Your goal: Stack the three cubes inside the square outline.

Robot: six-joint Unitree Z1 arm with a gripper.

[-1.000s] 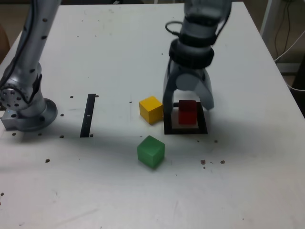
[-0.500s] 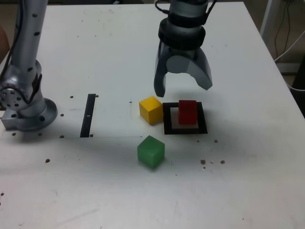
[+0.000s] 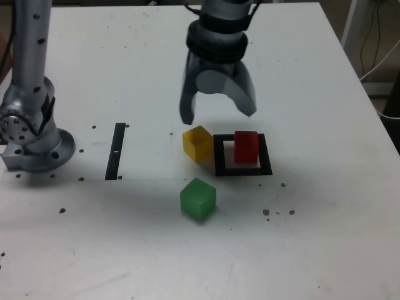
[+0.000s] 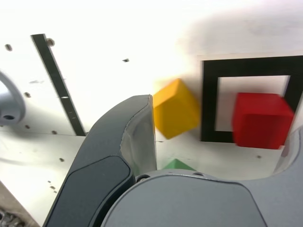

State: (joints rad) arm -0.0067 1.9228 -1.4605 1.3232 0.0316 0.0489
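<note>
White tabletop [image 3: 325,237], scuffed with small dark specks, fills both views, with a narrow black strip [image 3: 115,151] lying towards the exterior view's left. One cube seems placed: the red cube [image 3: 246,147] sits inside the square outline [image 3: 242,170], over its white centre and towards the frame's right edge. The gripper [image 3: 217,116] hangs above the table with its jaws spread wide and nothing between them. The yellow cube [image 3: 198,143] rests just beside the frame, on the exterior view's left, roughly below the jaws, so it looks the likely next pick. That calls for lowering over it, pinching it, then setting it squarely on the red one. The green cube [image 3: 198,199] waits nearer the camera, apart from both.
</note>
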